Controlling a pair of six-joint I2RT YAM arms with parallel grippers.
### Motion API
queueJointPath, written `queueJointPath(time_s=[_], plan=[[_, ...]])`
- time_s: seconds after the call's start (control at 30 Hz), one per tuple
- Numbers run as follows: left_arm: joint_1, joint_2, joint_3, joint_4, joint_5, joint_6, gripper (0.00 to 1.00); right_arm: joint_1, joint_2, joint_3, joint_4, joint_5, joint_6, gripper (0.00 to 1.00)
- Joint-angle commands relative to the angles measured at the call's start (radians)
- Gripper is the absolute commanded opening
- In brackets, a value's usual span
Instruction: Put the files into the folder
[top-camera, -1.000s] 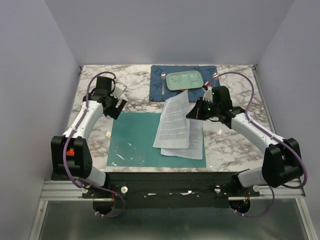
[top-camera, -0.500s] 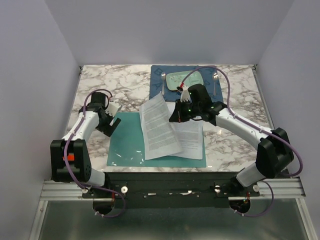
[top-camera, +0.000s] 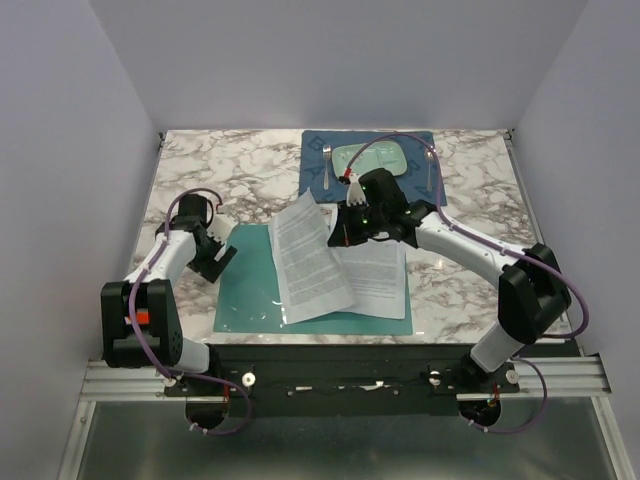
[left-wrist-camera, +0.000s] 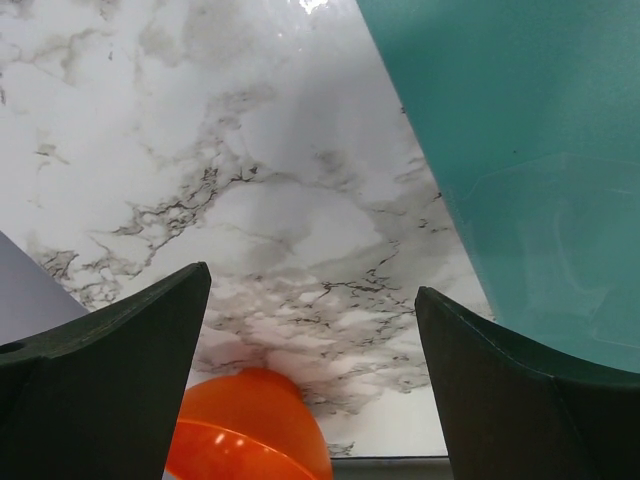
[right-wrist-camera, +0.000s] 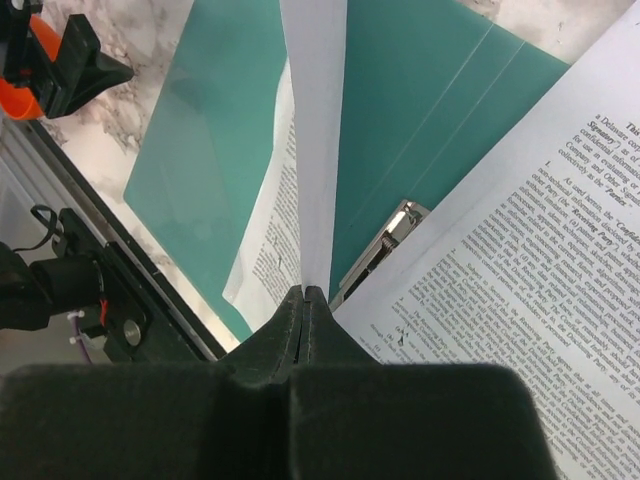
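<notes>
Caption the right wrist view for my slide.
Right gripper pinches a sheet by its edge over the open folder, beside a second sheet.

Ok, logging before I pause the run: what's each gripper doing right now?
Left gripper: open, holding nothing.
Right gripper: shut on the edge of one printed sheet.

The folder (top-camera: 245, 285), thin teal-green card, lies open and flat, its two leaves spread either side of the centre crease. Of the files (top-camera: 378, 290), white sheets of small black print, one sheet (top-camera: 308, 262) stands raised and tilted over the folder's crease. The other sheets (right-wrist-camera: 520, 250) lie flat on the folder's right leaf.
</notes>
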Motion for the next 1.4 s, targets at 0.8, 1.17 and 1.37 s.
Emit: queueJointPath(time_s=[0.8, 1.17, 1.37], plan=[[0.032, -0.102, -0.154, 0.032, -0.006, 0.08, 0.99, 0.062, 0.135, -0.014, 0.241, 0.22, 0.254, 0.0], [0.034, -0.076, -0.149, 0.043, 0.009, 0.067, 0.99, 0.136, 0.218, 0.015, 0.259, 0.206, 0.268, 0.01], [0.032, -0.074, -0.145, 0.043, 0.014, 0.067, 0.99, 0.143, 0.275, 0.062, 0.268, 0.196, 0.28, 0.01]])
